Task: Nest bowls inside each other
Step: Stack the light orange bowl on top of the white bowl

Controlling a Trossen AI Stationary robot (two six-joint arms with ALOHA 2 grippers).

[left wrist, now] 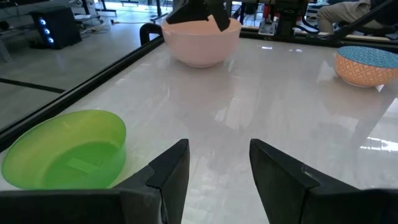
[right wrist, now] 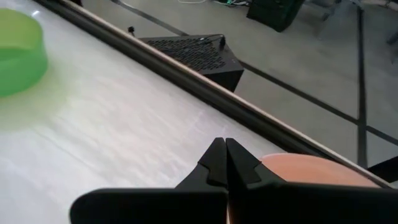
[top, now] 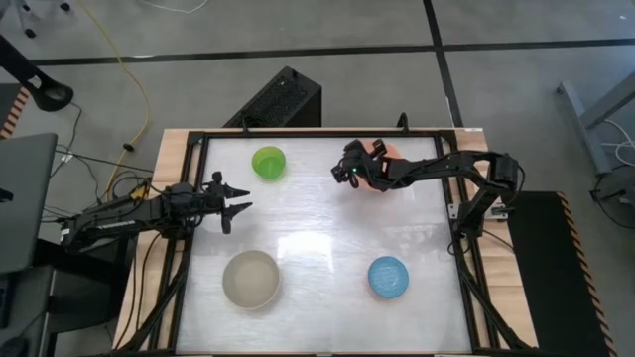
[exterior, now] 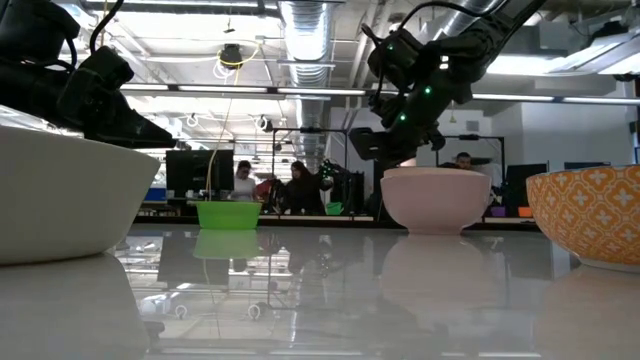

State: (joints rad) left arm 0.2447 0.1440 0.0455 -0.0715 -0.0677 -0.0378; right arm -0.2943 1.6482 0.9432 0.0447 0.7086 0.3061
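The bowls lie spread over the white counter (top: 327,238), none nested. In the high view the green bowl (top: 269,163) sits in the upper left part of the counter, the grey-beige bowl (top: 251,279) at lower left, and the blue bowl (top: 388,277) at lower right; its outside shows an orange pattern in the low view. The pink bowl (top: 389,151) stands near the upper edge, right of centre, and from above is partly hidden under the right arm, a good part of it still showing. The low view shows it best, upright on the counter (exterior: 433,198). Whether a second bowl sits inside it cannot be made out.

The right end effector (top: 346,171) hangs just over the left side of the pink bowl, its fingers pressed together with nothing visibly between them. Whether the tips touch the rim is hard to tell.

The left end effector (top: 238,199) waits over the left part of the counter, below and left of the green bowl, its fingers spread apart and empty.

In the low view, people show in the room beyond the counter, small and indistinct.
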